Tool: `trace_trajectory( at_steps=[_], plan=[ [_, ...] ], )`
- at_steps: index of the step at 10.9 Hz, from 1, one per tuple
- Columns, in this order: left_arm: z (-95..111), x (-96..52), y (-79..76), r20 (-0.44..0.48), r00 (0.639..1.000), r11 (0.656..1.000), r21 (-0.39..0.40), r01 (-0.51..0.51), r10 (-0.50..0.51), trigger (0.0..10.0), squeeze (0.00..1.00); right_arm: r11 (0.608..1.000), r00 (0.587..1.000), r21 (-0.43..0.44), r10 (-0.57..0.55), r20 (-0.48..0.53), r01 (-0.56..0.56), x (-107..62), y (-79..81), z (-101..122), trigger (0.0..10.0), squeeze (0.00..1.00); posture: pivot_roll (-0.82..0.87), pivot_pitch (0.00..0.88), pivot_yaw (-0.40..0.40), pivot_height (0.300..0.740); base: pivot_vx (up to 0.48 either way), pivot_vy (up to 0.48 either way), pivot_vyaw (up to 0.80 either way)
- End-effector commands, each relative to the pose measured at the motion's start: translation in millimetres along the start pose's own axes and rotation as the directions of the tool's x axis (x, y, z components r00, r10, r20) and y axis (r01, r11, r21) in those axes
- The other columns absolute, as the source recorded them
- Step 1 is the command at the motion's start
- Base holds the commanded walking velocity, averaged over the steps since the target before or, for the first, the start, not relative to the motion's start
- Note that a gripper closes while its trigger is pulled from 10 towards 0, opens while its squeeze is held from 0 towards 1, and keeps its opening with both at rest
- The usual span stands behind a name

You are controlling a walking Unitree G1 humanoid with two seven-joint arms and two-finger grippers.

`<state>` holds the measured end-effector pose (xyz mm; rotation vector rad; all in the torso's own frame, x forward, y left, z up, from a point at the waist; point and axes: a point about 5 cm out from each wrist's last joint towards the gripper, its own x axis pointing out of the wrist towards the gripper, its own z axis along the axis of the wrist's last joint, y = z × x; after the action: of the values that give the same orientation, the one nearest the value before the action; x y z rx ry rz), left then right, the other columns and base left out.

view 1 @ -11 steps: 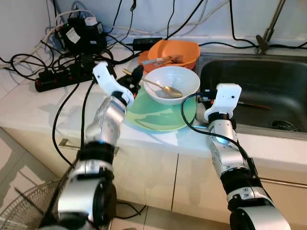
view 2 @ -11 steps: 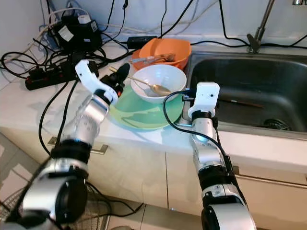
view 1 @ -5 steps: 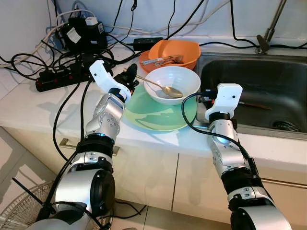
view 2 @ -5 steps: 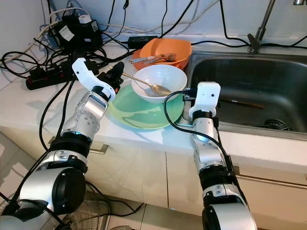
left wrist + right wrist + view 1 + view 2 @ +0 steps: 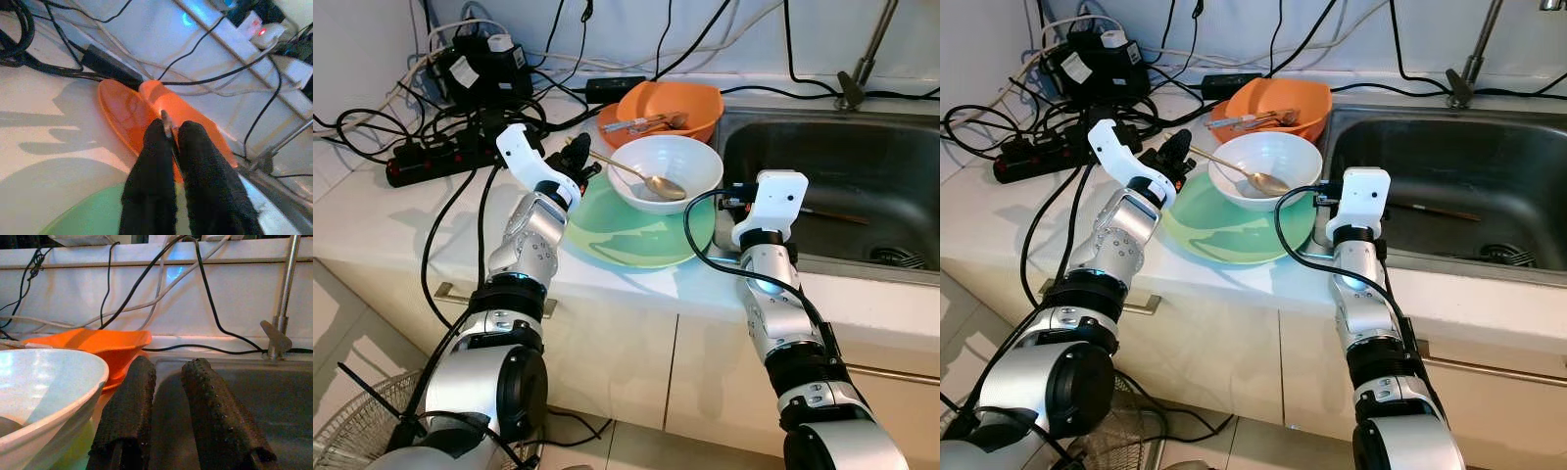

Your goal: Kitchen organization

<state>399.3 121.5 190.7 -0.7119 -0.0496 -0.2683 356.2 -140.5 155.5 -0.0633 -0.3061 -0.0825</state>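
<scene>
A long metal spoon [image 5: 636,173] lies slanted across the round white ceramic bowl [image 5: 668,172]: its shiny scoop rests inside the bowl toward the sink, and its thin handle runs up over the rim and out toward the robot's left, ending at the left gripper [image 5: 579,164]. That gripper's two black fingers [image 5: 152,171] are pinched together on the handle tip (in the left wrist view a sliver of metal pokes out between them).

The bowl sits on a pale green round plate [image 5: 631,235] on the white countertop [image 5: 382,225]. Just behind it stands an orange plastic bowl [image 5: 677,105] with more metal cutlery lying in it. To the robot's left of the gripper, a tangle of black cables and a black power strip [image 5: 421,162] crowds the counter up to the wall. The stainless steel sink [image 5: 832,166] lies to the right, with a faucet [image 5: 864,59] at its back edge.

The right gripper [image 5: 168,382] hovers by the bowl's sink-side rim, near the sink's edge, fingers parted a little and holding nothing.
</scene>
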Motion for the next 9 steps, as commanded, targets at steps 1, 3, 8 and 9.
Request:
trace_trajectory(
  at_steps=[1,3,8,9],
  plan=[
    [4.3,1.8,-0.1,-0.003,1.000,1.000,0.008,0.002,-0.002,0.0,0.00,1.000,1.000,-0.002,0.012,0.013,-0.012,2.8,3.0,3.5,10.0,0.00,0.05,0.000,0.105,0.740,0.000,0.000,0.00],
    [7.3,2.3,-2.5,0.011,1.000,1.000,-0.002,0.012,-0.012,0.0,0.00,1.000,1.000,0.000,0.011,0.012,-0.011,2.6,3.3,3.2,10.0,0.00,0.06,0.000,0.107,0.740,0.000,0.000,0.00],
    [12.8,1.9,-11.3,0.041,0.997,0.997,-0.039,0.063,-0.061,0.0,0.00,1.000,1.000,0.004,0.013,0.005,-0.013,1.7,5.2,1.8,10.0,0.00,0.06,0.000,0.109,0.740,0.000,0.000,0.00],
    [13.3,2.2,-15.8,0.051,0.996,0.995,-0.052,0.082,-0.079,0.0,0.00,1.000,1.000,0.003,0.012,0.004,-0.012,1.7,5.0,1.4,10.0,0.00,0.06,0.000,0.110,0.740,0.000,0.000,0.00]
  ],
)
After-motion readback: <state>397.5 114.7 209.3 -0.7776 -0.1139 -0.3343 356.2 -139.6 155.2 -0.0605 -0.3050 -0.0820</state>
